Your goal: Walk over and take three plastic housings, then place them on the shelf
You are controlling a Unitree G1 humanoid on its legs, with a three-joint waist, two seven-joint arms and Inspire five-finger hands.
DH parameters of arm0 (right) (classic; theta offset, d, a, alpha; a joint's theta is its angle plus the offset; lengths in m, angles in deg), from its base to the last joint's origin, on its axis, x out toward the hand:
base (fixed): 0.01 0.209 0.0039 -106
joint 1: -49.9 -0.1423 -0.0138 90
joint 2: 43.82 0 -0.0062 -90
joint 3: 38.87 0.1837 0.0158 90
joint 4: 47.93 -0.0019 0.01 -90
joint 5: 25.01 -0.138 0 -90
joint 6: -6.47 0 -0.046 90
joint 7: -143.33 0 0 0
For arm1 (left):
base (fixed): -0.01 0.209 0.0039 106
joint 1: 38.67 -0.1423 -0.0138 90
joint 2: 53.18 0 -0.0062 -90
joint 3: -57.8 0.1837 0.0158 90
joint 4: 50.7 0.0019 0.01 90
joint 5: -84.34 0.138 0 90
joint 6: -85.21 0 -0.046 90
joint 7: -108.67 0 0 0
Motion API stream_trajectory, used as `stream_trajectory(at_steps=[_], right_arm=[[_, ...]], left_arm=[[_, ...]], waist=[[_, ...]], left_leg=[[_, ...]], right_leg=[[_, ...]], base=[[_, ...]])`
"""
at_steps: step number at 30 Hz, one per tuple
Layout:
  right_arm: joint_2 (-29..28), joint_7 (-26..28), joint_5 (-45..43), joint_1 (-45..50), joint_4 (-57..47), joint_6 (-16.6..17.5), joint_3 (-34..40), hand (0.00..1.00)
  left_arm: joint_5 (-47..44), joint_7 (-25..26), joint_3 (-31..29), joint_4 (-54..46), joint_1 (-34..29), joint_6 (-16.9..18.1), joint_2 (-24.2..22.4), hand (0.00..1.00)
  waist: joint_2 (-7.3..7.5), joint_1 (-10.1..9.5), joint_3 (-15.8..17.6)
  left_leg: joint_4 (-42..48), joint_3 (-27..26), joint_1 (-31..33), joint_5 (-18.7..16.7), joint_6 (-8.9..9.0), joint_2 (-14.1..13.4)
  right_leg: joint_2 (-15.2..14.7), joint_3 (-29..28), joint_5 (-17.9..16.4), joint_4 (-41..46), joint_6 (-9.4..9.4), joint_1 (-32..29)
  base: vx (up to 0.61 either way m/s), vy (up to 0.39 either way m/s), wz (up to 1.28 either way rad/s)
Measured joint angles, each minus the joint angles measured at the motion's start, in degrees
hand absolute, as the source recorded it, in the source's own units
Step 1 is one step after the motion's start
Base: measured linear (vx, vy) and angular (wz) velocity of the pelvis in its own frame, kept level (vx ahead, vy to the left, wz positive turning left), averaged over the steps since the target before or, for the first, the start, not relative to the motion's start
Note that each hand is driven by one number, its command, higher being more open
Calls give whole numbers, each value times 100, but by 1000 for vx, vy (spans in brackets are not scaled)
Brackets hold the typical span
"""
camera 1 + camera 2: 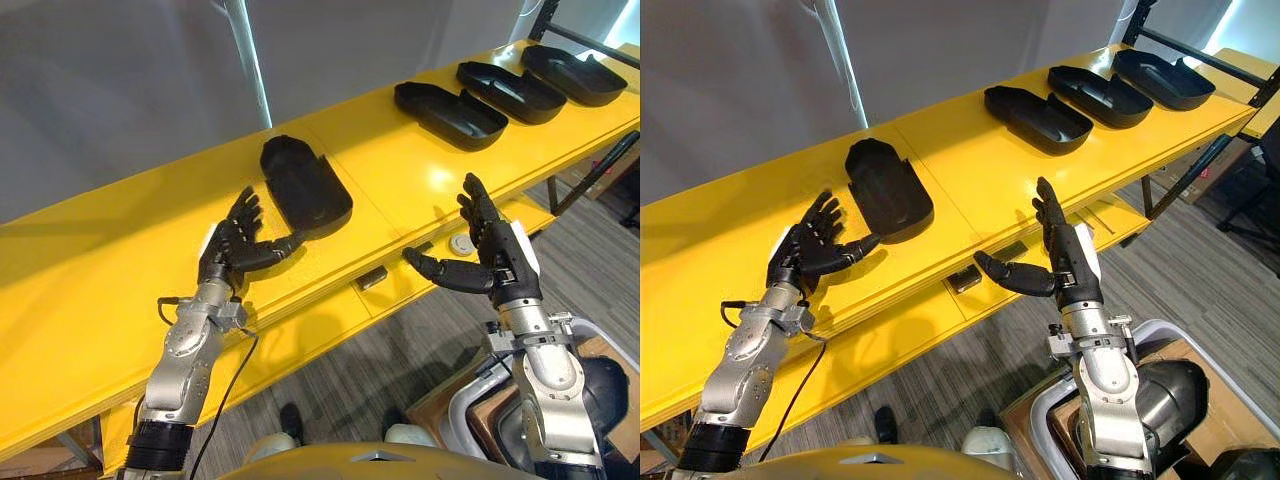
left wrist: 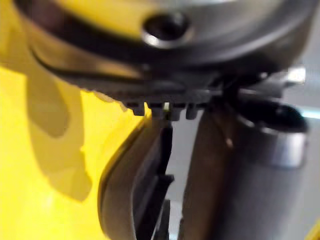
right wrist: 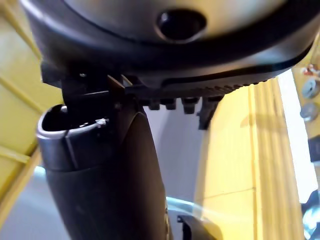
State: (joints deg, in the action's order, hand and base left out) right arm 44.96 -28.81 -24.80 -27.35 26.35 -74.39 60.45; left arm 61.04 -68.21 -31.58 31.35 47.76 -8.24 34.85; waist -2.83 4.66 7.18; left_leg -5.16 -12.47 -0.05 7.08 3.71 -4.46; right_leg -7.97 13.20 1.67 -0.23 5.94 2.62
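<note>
As it lies on the shelf (image 1: 100, 280), the housing (image 1: 305, 185) looks black, oblong.

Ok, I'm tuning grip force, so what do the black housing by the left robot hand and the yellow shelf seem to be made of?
Housing beside the left robot hand: probably moulded black plastic, satin finish; smooth rounded shell, soft dull sheen. Shelf: likely sheet metal painted glossy yellow; bright glare spots, stepped front edge, panel seams. Painted board cannot be ruled out.
</note>
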Motion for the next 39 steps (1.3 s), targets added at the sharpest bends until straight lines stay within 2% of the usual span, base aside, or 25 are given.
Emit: stream_trajectory(at_steps=[5, 10, 12, 14, 16, 20, 29, 35, 39], right_arm=[[120, -682, 692, -480, 411, 28, -181, 100], [395, -1352, 1524, -1331, 1513, 18, -385, 100], [446, -1484, 1522, -1552, 1837, 6, -490, 100], [560, -1571, 1522, -1751, 2097, 6, -616, 100], [582, -1581, 1521, -1962, 2312, 6, -657, 100], [641, -1585, 1509, -2438, 2750, 9, -755, 100], [754, -1566, 1510, -2734, 2978, 7, -1004, 100], [755, -1618, 1514, -3239, 3767, -107, -1105, 100], [838, -1787, 1513, -3324, 3820, -152, -1177, 100]], left_arm=[[382, 493, -147, -2, -102, 228, -79, 100], [380, 558, -168, -233, -170, 424, -83, 100], [379, 547, -171, -353, -188, 522, -86, 100], [367, 480, -174, -514, -225, 684, -86, 100], [359, 369, -185, -663, -310, 824, -86, 100], [311, 13, -213, -808, -368, 959, -84, 100], [293, -184, -229, -808, -384, 978, -81, 100], [269, -256, -279, -807, -377, 983, -78, 100], [269, -268, -280, -807, -378, 983, -75, 100]], waist=[[22, -77, -14], [33, -342, -16], [31, -404, -16], [34, -492, -14], [34, -492, -13], [57, -602, 4], [135, -745, 174], [127, -763, 292], [118, -765, 307]], left_leg=[[0, 214, 93, 61, 9, 10], [0, 506, 178, 164, -26, 50], [0, 602, 173, 166, -23, 86], [0, 642, 189, 167, -24, 112], [-1, 728, 209, 185, -44, 156], [-1, 832, 298, 239, -71, 196], [-2, 954, 372, 291, -61, 207], [-2, 1018, 386, 305, -57, 212], [-1, 1076, 383, 310, -57, 215]], right_leg=[[1, 218, 0, -39, -2, 54], [-6, 499, -1, -34, -4, 136], [-27, 570, -5, -32, -9, 193], [-50, 627, -4, -24, -5, 199], [-84, 709, -8, -13, -1, 228], [-106, 796, -10, 9, 3, 194], [-105, 886, -35, 30, -32, 177], [-111, 976, -57, 69, -34, 182], [-146, 1021, -88, 144, -4, 186]], base=[[-12, 2, 21], [-20, -1, 30], [-12, 12, 26], [-15, 25, 17], [-14, 30, 23], [-30, 25, 15], [-16, 1, 5], [2, -11, 5], [16, -8, 8]])
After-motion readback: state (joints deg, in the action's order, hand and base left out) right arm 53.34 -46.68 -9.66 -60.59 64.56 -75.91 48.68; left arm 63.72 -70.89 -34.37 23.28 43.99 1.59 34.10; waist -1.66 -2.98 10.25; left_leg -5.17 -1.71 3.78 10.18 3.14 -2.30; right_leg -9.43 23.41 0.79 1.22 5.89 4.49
